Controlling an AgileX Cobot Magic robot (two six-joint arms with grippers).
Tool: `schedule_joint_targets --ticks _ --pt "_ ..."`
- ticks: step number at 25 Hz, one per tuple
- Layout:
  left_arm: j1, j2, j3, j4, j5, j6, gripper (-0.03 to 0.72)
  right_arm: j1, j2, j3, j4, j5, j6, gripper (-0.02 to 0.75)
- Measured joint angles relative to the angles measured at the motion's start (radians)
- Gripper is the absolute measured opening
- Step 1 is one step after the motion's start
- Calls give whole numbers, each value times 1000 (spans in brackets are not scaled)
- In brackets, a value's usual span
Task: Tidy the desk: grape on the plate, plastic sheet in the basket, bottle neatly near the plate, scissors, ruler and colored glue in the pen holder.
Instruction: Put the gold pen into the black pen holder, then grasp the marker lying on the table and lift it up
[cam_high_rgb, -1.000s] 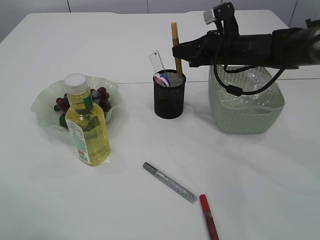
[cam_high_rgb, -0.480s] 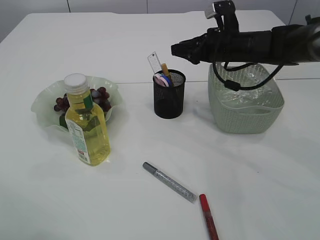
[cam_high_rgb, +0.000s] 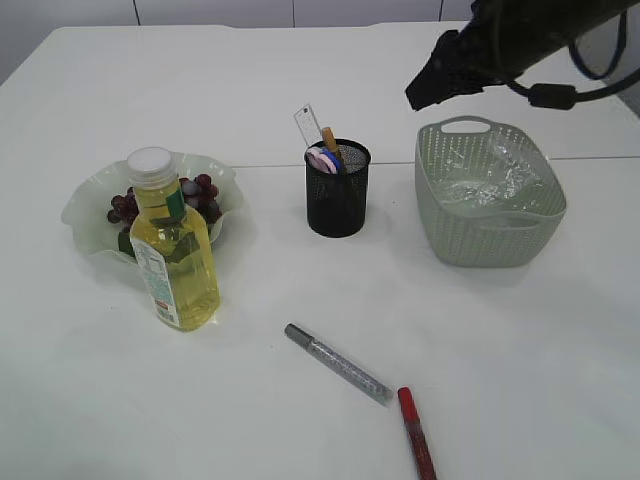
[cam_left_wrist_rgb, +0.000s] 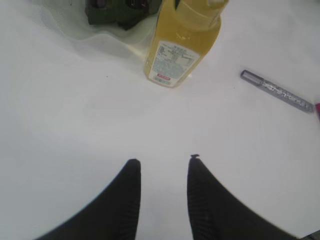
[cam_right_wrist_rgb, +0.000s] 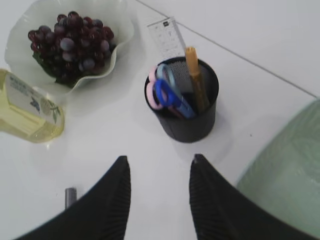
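Observation:
The black mesh pen holder (cam_high_rgb: 338, 195) holds a clear ruler (cam_high_rgb: 310, 122), scissors (cam_high_rgb: 323, 158) with pink and blue handles, and an orange glue stick (cam_high_rgb: 330, 138). My right gripper (cam_high_rgb: 420, 95) hangs open and empty, up and to the right of it; its wrist view shows the pen holder (cam_right_wrist_rgb: 190, 120) just ahead of the gripper (cam_right_wrist_rgb: 159, 160). Silver glue (cam_high_rgb: 338, 363) and red glue (cam_high_rgb: 417, 432) lie on the table at the front. Grapes (cam_high_rgb: 165, 195) sit on the plate (cam_high_rgb: 90, 200), with the yellow bottle (cam_high_rgb: 175, 260) beside it. My left gripper (cam_left_wrist_rgb: 163, 160) is open above the table near the bottle (cam_left_wrist_rgb: 180, 45).
The green basket (cam_high_rgb: 490, 235) stands right of the pen holder with the clear plastic sheet (cam_high_rgb: 495, 175) inside. In the left wrist view the silver glue (cam_left_wrist_rgb: 277, 91) lies to the right of the bottle. White table surface lies between the bottle and the glue pens.
My right gripper let go of the orange glue stick, which dropped into the pen holder. The gripper opened and the arm pulled back up and to the right.

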Motion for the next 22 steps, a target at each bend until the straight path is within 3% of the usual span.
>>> schedule_joint_targets --ticks 6,12,16,22 --pt "0 0 0 -4 -27 0 241 79 -113 73 -177 97 223 294" --pt "0 0 0 -5 -28 0 241 300 -127 134 -435 171 454 294" --pt "0 0 0 -5 -28 0 241 422 -96 138 -475 180 527 294" --pt "0 0 0 -5 -32 0 241 497 19 138 -481 189 582 294"
